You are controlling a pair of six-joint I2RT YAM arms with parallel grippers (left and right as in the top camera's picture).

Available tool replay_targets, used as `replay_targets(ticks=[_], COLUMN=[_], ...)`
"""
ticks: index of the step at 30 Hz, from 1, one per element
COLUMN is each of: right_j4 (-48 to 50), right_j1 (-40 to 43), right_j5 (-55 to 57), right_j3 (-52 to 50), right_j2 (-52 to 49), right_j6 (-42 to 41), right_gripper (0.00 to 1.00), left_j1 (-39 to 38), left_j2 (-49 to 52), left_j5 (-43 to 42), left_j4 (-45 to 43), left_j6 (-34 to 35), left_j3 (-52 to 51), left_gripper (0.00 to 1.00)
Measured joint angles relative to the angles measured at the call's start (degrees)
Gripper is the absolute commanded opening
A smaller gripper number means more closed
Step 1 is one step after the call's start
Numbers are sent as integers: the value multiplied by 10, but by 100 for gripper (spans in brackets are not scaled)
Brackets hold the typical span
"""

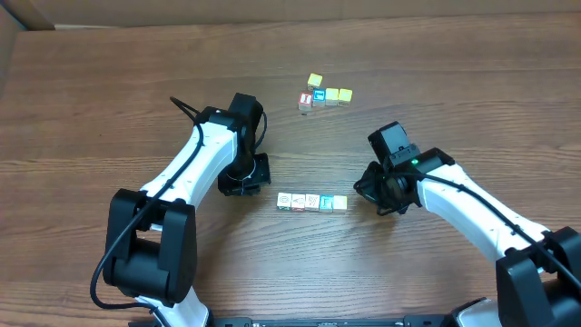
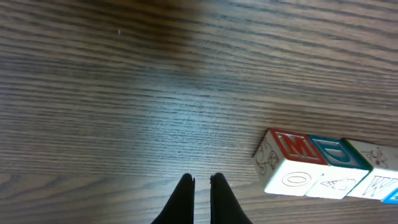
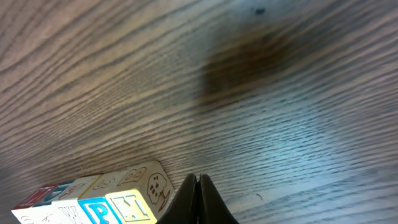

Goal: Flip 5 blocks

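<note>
A short row of several blocks [image 1: 312, 202] lies on the table between my two arms. In the left wrist view its near end shows a red "M" block [image 2: 289, 163] and a blue "D" block [image 2: 336, 155], off to the right of my left gripper [image 2: 202, 182]. That gripper is shut and empty, just left of the row [image 1: 256, 182]. The right wrist view shows the other end: a yellow-faced block [image 3: 134, 205] beside a blue "P" block [image 3: 93, 211]. My right gripper [image 3: 199, 182] is shut and empty, close beside the yellow block, right of the row [image 1: 363, 189].
A second cluster of small cubes [image 1: 332, 94] sits farther back, with a red "I" cube [image 1: 305, 100] at its left and a yellow cube [image 1: 314, 81] behind. Bare wood-grain table [image 1: 436, 82] surrounds both groups.
</note>
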State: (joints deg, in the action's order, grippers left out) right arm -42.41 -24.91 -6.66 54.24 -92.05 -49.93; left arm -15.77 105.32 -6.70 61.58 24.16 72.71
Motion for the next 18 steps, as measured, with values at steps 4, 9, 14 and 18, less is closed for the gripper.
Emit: replay_targets(ticks=[4, 9, 14, 18], right_j4=[19, 35, 43, 43], right_j1=[-2, -11, -26, -29], right_j5=[-9, -15, -15, -16], right_j3=[-7, -8, -8, -8], right_j2=[-5, -19, -32, -40], right_j6=[-13, -19, -27, -33], right_gripper=[4, 4, 4, 4], left_j1=[-7, -23, -34, -34], left_j2=[0, 0, 0, 0], left_j5=[-1, -2, 9, 16], left_j4=[-10, -21, -32, -34], left_j6=[0, 1, 20, 30], left_j3=[0, 0, 0, -4], left_gripper=[4, 4, 4, 4])
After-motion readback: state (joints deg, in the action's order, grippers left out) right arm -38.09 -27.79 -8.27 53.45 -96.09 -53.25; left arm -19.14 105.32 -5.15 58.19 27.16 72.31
